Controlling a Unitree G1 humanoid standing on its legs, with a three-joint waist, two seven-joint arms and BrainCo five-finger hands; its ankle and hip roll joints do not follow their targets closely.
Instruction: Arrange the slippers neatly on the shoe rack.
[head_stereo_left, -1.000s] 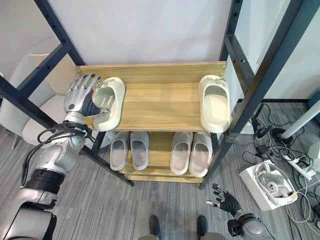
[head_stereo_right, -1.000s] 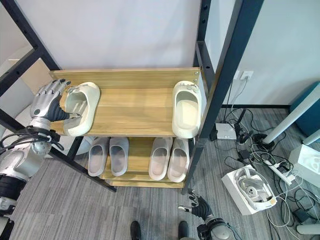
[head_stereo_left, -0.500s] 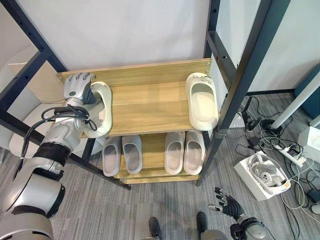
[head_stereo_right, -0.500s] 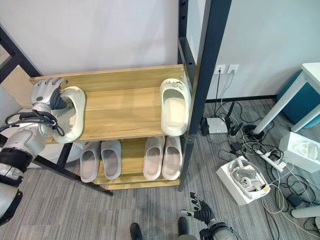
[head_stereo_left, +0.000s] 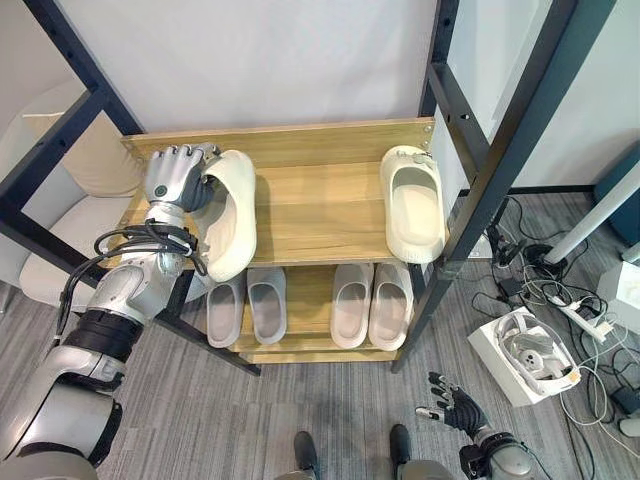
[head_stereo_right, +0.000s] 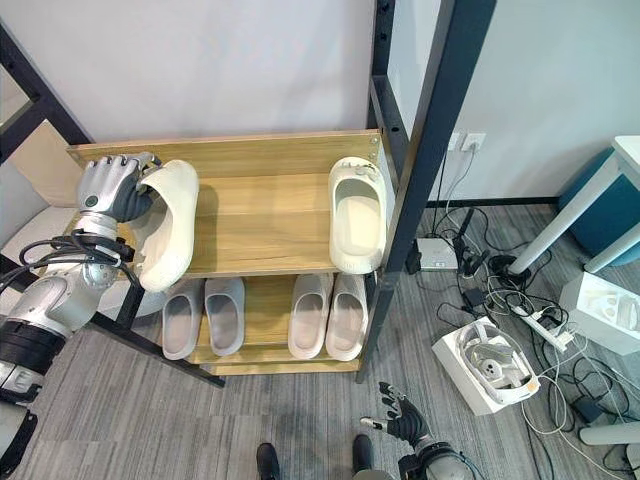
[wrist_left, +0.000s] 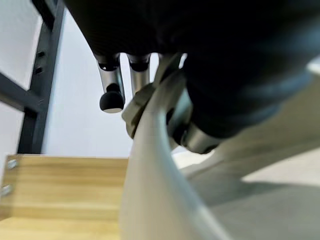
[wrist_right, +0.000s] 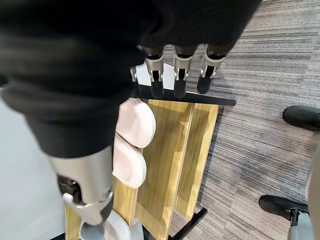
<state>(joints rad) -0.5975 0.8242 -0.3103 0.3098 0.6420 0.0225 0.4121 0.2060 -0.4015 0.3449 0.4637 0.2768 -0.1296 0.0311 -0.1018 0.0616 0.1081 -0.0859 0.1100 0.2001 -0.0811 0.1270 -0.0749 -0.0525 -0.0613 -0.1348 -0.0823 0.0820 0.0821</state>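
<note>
On the wooden shoe rack (head_stereo_left: 310, 225), the top shelf holds a cream slipper (head_stereo_left: 412, 205) lying flat at its right end. At the left end a second cream slipper (head_stereo_left: 232, 215) is tipped up on its side, sole turned outward, its lower end past the shelf's front edge. My left hand (head_stereo_left: 175, 178) is shut on its rim; in the left wrist view the fingers (wrist_left: 112, 80) curl over the slipper's edge (wrist_left: 160, 200). Two pairs of pale grey slippers (head_stereo_left: 248, 305) (head_stereo_left: 370, 303) sit on the lower shelf. My right hand (head_stereo_left: 455, 408) hangs low near the floor, open.
Black metal frame posts (head_stereo_left: 495, 160) stand at both sides of the rack. A pale cushioned chair (head_stereo_left: 75, 215) is at the left. On the floor at the right lie a white box with a headset (head_stereo_left: 530, 352) and a tangle of cables (head_stereo_left: 570, 300).
My left hand has tipped the left cream slipper from flat up onto its side. The camera has shifted a little; the other slippers and my right hand stay put.
</note>
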